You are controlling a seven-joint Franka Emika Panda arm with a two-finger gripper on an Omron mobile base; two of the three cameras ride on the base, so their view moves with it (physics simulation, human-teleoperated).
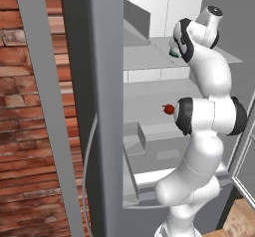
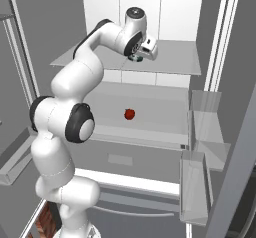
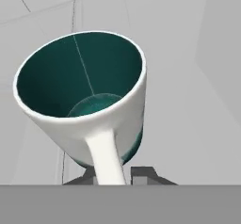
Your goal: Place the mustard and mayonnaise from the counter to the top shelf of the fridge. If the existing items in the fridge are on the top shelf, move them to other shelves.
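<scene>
A teal-green mug with a white outside and handle stands on the fridge's top shelf. My gripper is shut on the mug's handle, which runs down between the two dark fingertips. From the right base view the gripper sits over the mug at the shelf's middle. A sliver of the mug peeks out behind my arm in the left base view. A small red fruit lies on the wider shelf below. Mustard, mayonnaise and counter are out of view.
The fridge door stands open at the left, with a red brick wall beyond it. Clear door bins hang at the right. The red fruit lies well away from my elbow.
</scene>
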